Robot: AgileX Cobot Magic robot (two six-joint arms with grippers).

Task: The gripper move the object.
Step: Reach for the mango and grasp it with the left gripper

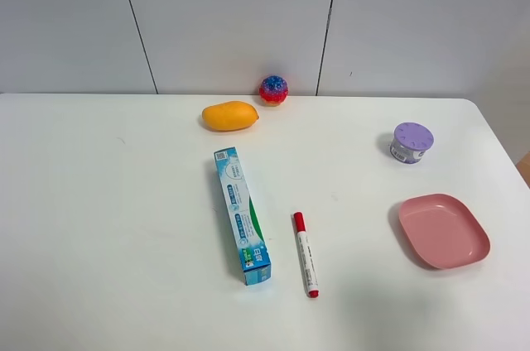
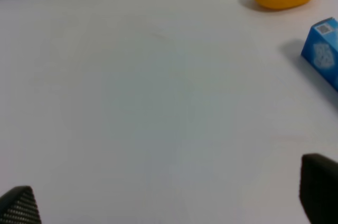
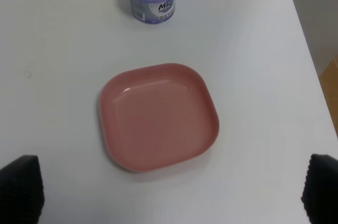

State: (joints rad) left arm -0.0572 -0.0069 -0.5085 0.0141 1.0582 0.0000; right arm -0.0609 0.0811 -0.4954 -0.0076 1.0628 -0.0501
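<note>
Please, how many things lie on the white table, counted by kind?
Mango: 1
Ball: 1
Toothpaste box: 1
Marker: 1
Tub: 1
Plate: 1
Total: 6

Lab setup: white table (image 1: 99, 243), panelled wall (image 1: 232, 20)

One each: mango (image 1: 229, 116), speckled ball (image 1: 273, 89), toothpaste box (image 1: 243, 215), red marker (image 1: 305, 254), purple-lidded tub (image 1: 411, 142), pink plate (image 1: 443, 231).

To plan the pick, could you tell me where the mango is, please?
Exterior high view: the mango lies far back on the table, just left of the speckled ball, beyond the toothpaste box.
</note>
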